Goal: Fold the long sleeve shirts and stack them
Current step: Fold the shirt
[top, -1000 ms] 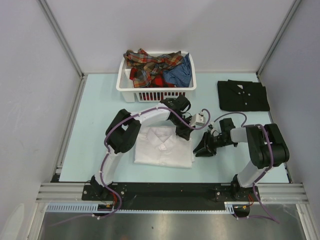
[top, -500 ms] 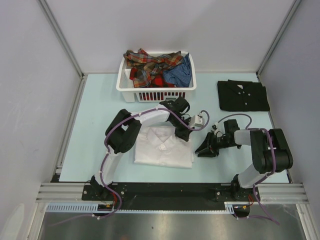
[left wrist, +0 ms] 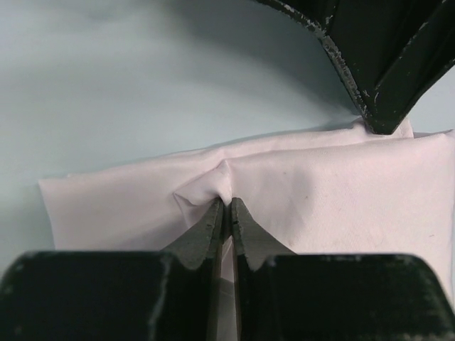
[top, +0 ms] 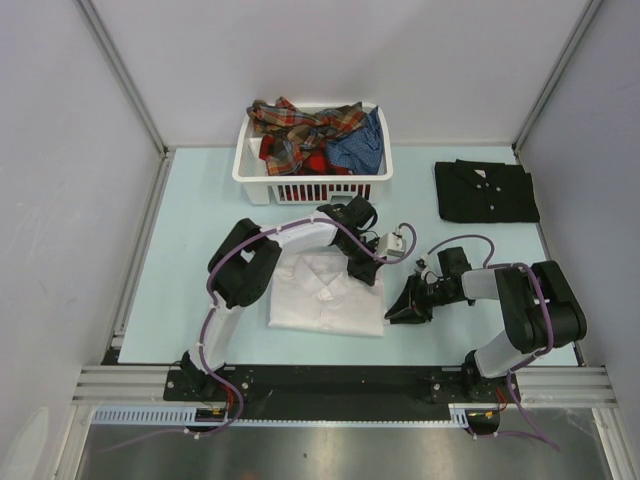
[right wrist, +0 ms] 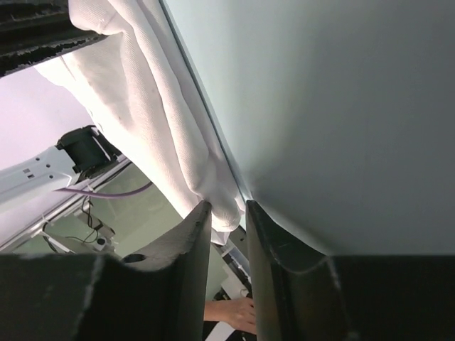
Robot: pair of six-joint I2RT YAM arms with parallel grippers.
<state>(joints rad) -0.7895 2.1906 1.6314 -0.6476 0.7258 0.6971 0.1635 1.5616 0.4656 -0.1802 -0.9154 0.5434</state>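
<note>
Though flat, white shirt inside left gripper.

Closed in from the right
The right gripper slid to the white shirt edge, jaws narrowing.

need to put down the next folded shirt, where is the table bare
Widest bare table: the left strip, between the left wall and the basket. Smaller gap between basket and black shirt. Crowded mid-table: white shirt, with left gripper and right gripper at its right edge.
</note>
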